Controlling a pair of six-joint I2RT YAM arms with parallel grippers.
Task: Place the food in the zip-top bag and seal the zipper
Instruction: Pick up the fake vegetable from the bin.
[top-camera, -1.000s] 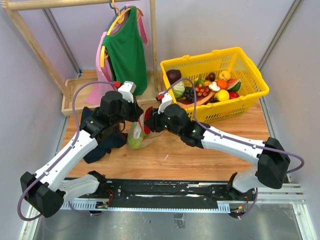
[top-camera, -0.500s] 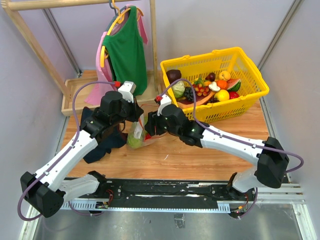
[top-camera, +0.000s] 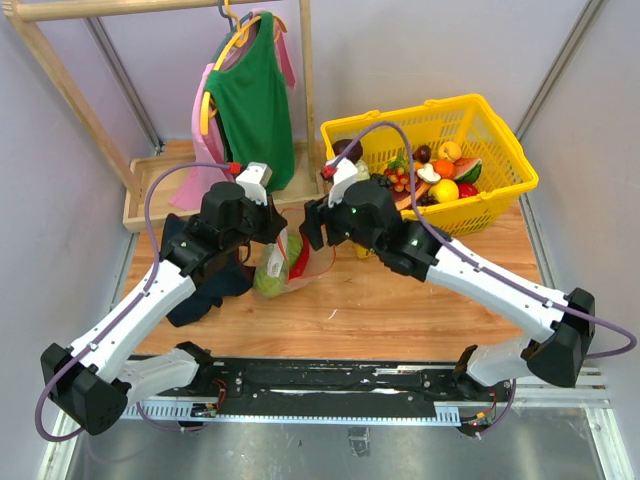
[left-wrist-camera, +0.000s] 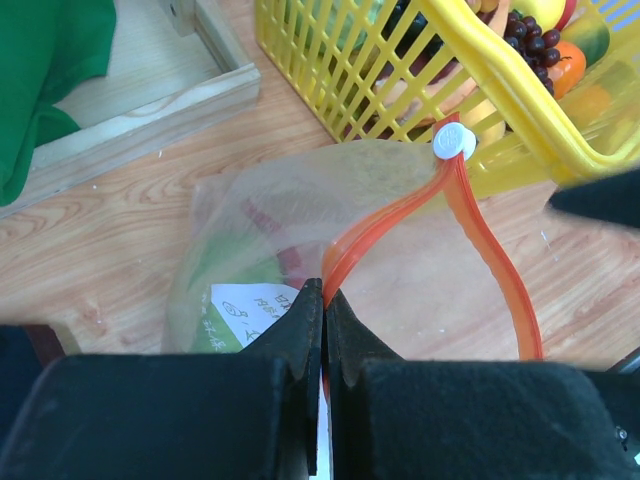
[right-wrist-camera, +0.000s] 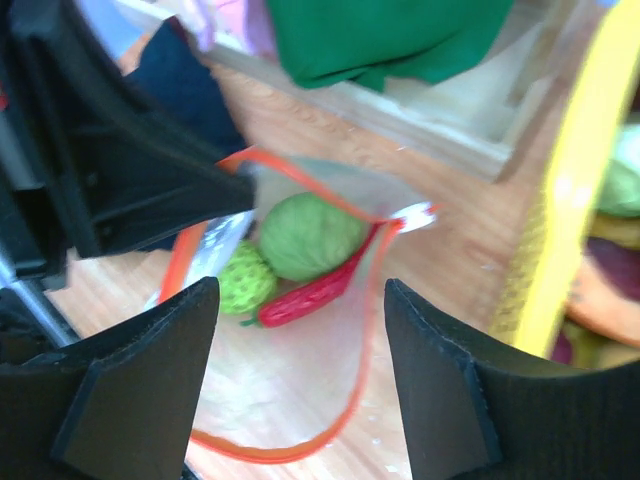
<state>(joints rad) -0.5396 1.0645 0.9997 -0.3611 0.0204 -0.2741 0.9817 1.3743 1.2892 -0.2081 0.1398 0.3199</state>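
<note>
The clear zip-top bag (top-camera: 290, 262) is held up above the wooden table between the arms, mouth open. Its orange-red zipper (left-wrist-camera: 480, 240) loops wide, with a white slider (left-wrist-camera: 455, 142) at the far end. My left gripper (left-wrist-camera: 324, 300) is shut on the zipper strip at the bag's near edge. Inside the bag I see a round green piece (right-wrist-camera: 310, 235), a bumpy yellow-green piece (right-wrist-camera: 243, 278) and a red chilli (right-wrist-camera: 318, 290). My right gripper (right-wrist-camera: 300, 370) is open and empty, just above the bag's open mouth. More food (top-camera: 432, 175) fills the yellow basket.
The yellow basket (top-camera: 490, 130) stands at the back right, close to the bag. A wooden clothes rack with a green top (top-camera: 250, 95) stands at the back left. A dark cloth (top-camera: 195, 270) lies under the left arm.
My right gripper has risen and pulled back toward the basket, away from the bag's mouth. The bag's mouth now gapes wider. The left gripper has held still.
</note>
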